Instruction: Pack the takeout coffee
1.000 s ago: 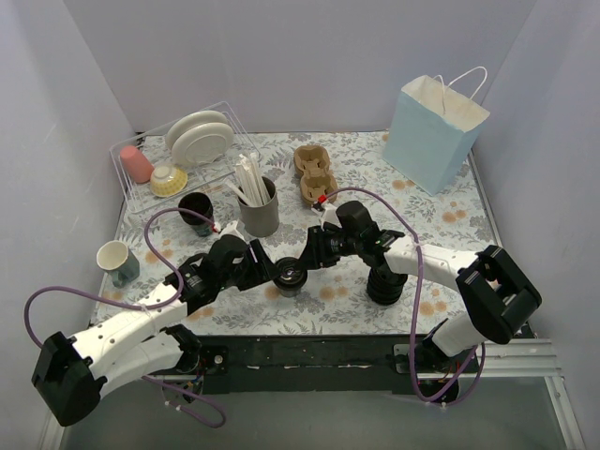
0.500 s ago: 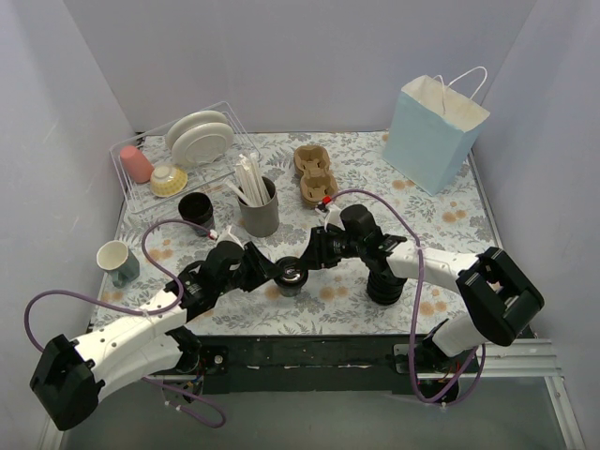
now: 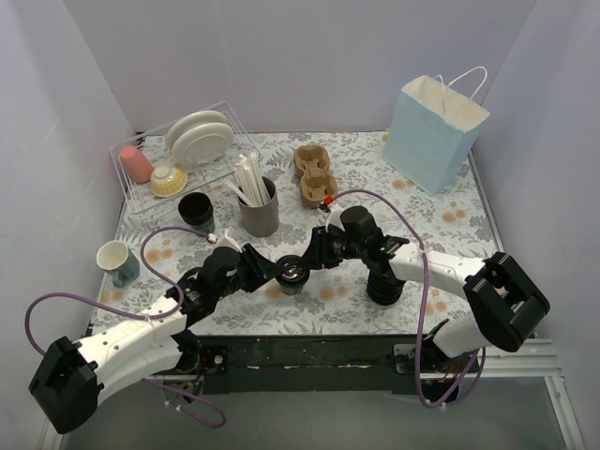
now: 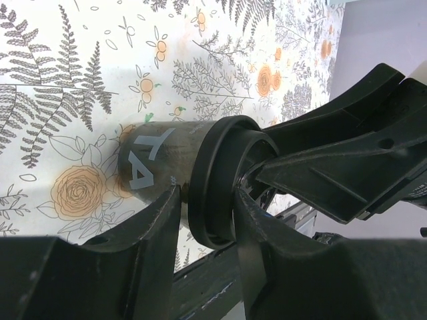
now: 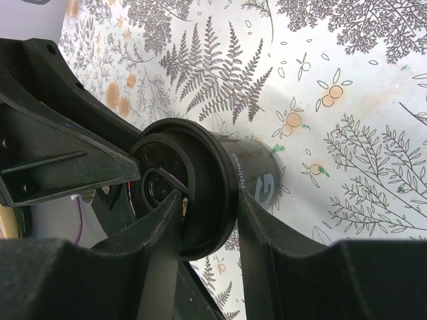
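Bright even light, soft shadows; wrist-cam foregrounds blurry.

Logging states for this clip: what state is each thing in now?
coffee cup: upright on the table, lid on.
left fingers: shut on the lid rim.
right fingers: shut on the lid rim, opposite side.
paper bag: upright, mouth open.
spare black cup: upright, no lid.
lid stack: standing upright.
cup carrier: lying flat, empty.
mug: upright.
straw holder: upright, holding straws.

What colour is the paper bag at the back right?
Light blue, with white handles. The paper bag shows best in the top external view.
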### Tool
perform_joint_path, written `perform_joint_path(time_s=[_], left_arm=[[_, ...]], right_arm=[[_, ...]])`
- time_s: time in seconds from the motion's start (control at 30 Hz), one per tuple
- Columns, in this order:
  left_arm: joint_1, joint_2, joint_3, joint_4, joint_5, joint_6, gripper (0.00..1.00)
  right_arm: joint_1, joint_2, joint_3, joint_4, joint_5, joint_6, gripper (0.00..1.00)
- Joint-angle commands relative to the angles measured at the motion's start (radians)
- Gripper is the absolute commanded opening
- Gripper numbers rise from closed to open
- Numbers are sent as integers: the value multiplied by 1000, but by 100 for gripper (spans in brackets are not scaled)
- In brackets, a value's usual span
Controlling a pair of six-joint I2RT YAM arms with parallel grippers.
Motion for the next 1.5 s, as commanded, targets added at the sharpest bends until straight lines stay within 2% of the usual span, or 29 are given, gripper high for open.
perform_joint_path(time_s=[0.0,0.27,0.37,0.53,0.63,0.83,0.97,1.2,1.47], left_arm=[[1,71,-75,-174,2,43,23],[8,63,-124,-128,25,11,14],[21,66,-129,-78,95,9,14],[25,77,-7,-133,88,68,48],[27,97,76,-182,65,112,55],[32,88,133,-219,46,149,54],[36,47,123,-223,39,149,49],[61,-27,135,-253,39,155,50],[79,27,103,-204,74,167,45]], right_arm=[[-3,55,-58,-217,147,-113,32],[-17,79,-100,-196,138,-124,32],[-18,90,-104,-152,97,-139,32],[-23,81,-92,-158,82,-147,32],[-28,73,-89,-161,85,-145,31],[-34,73,-81,-173,86,-145,31],[-38,71,-72,-184,89,-153,31],[-43,65,-67,-185,88,-159,30],[-46,70,-57,-185,83,-159,30]])
